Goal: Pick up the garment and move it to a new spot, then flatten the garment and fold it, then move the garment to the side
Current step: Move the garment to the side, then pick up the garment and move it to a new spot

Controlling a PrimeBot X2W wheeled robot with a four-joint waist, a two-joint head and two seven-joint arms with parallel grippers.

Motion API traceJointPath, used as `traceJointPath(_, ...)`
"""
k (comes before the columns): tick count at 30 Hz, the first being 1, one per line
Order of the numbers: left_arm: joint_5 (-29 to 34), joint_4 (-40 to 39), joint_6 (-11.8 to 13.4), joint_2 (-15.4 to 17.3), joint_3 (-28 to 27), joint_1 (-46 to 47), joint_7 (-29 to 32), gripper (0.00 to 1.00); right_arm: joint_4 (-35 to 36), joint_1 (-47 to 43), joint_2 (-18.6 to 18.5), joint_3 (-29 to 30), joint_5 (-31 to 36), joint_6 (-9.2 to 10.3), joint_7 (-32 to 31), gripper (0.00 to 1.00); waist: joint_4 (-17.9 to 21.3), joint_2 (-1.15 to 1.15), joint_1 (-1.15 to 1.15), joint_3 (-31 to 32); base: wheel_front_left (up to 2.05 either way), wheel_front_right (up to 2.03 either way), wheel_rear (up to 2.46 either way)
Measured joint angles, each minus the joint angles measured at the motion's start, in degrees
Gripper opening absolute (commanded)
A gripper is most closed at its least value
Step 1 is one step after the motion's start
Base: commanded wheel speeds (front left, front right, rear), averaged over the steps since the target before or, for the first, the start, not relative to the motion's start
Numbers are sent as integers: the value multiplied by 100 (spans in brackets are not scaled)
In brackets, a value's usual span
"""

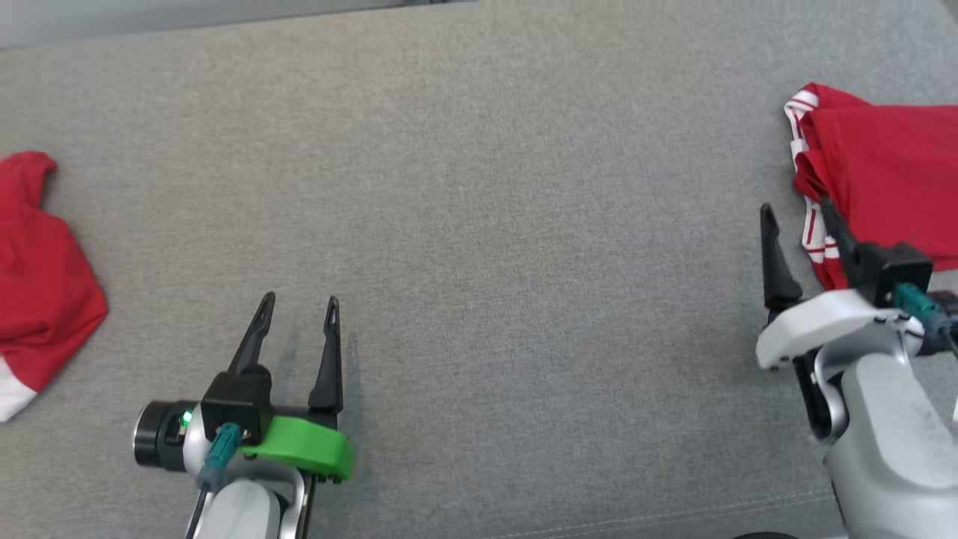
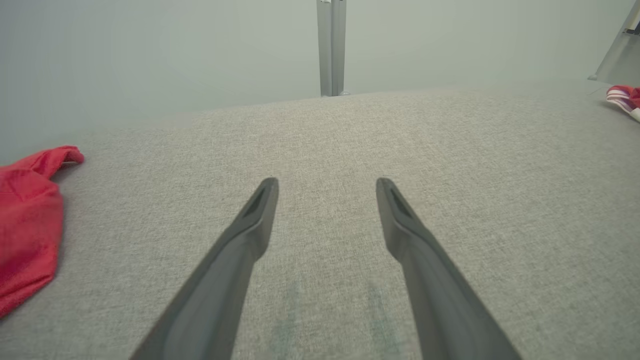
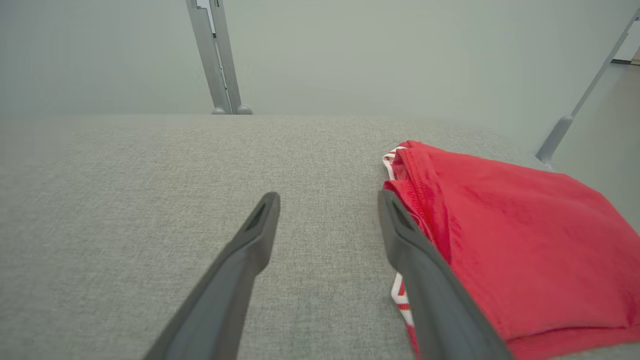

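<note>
While the folded red garment (image 1: 891, 172) is lying at the far right of the grey cloth surface (image 1: 479, 187), running off the edge of the head view, the right gripper (image 1: 795, 206) is sitting just beside its left border with its two dark fingers spread apart and nothing between them. In the head view one of those fingers is pointing up over bare cloth and the other is crossing the garment's red-and-white striped trim (image 1: 810, 228). In the right wrist view that finger (image 3: 425, 270) is overlapping the garment's hem, though I cannot tell whether it is touching the fabric. The garment is lying flat, with layered edges showing along its near side. The left gripper (image 1: 300, 299) is hanging over bare cloth at the lower left, well apart from the folded garment, its fingers also standing open and holding nothing. A green ring (image 1: 307, 445) is wrapping its wrist. In the left wrist view its fingers are casting faint shadows on the cloth below them. A second red garment (image 1: 37, 299), crumpled and with a white patch at its lower corner, is lying at the left edge of the surface, near the left gripper but not touching it. Beyond the far edge of the surface a grey metal post (image 2: 331, 47) is standing against a pale wall.
</note>
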State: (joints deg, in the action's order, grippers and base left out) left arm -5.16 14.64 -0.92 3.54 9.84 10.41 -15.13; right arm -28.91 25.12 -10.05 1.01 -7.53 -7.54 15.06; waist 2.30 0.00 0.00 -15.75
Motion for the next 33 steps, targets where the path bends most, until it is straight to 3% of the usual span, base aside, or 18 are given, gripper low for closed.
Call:
traceJointPath(8,-52,194,-16,-34,-334,-404,0,100,176,-627,308,-60,-31,0,0,100,-131,0,0,562,0,0,0)
traceJointPath(22,-118,394,-26,-60,-626,-783,0,100,312,-1165,517,-56,54,0,0,100,-156,0,0,1416,0,0,0)
traceJointPath(33,-220,388,37,-64,-647,-872,0,100,422,-1451,590,-94,53,1,0,100,-254,0,0,1613,0,0,0)
